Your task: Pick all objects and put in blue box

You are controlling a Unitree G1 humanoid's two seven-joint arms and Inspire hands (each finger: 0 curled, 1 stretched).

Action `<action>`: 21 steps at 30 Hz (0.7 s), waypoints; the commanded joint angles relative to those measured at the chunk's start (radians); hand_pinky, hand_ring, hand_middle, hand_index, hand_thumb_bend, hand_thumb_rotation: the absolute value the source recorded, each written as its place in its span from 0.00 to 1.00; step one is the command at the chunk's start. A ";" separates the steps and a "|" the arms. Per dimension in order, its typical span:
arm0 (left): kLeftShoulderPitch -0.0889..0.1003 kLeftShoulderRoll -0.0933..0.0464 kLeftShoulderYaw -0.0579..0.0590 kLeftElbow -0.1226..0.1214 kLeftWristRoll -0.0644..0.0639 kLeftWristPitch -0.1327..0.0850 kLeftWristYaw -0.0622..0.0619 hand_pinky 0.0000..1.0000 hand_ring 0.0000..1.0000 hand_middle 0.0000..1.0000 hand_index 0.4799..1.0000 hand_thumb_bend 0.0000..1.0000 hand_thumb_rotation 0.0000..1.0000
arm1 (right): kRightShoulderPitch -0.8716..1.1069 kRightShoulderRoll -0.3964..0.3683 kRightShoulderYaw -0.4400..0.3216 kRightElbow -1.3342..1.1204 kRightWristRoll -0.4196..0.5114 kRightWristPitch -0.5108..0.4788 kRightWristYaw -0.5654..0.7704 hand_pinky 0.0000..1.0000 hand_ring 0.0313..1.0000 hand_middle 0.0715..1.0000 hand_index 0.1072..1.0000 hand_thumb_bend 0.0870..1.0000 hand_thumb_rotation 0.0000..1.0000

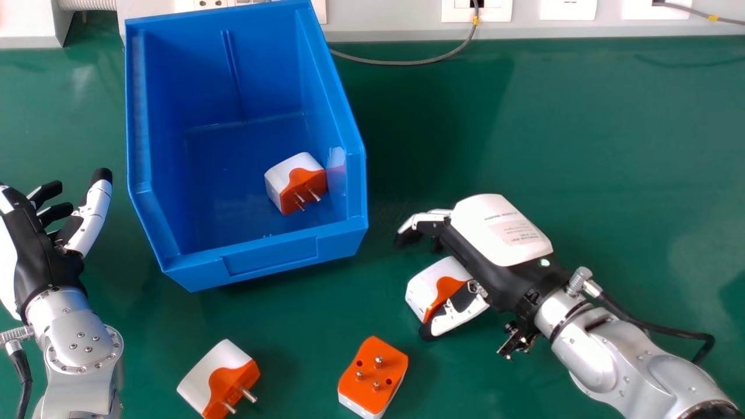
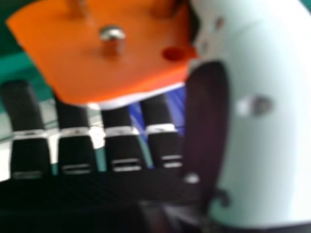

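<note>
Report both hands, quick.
Left hand: open, holding nothing.
Right hand: around a white-and-orange plug adapter; whether it's gripped yet, and how firmly, can't be told.

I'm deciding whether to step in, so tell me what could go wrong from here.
The plug adapter between the thumb and fingers of the right hand may slip if it isn't firmly gripped. Moving left, the hand could clip the nearby wall of the blue box. Released there, the adapter might knock the boxed adapter.
</note>
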 commanded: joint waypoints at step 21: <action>0.007 0.009 0.019 -0.006 -0.007 -0.007 -0.029 0.60 0.74 0.81 0.76 0.65 0.47 | -0.032 -0.006 -0.031 0.014 0.009 -0.035 -0.065 0.32 0.43 0.50 0.49 0.46 0.00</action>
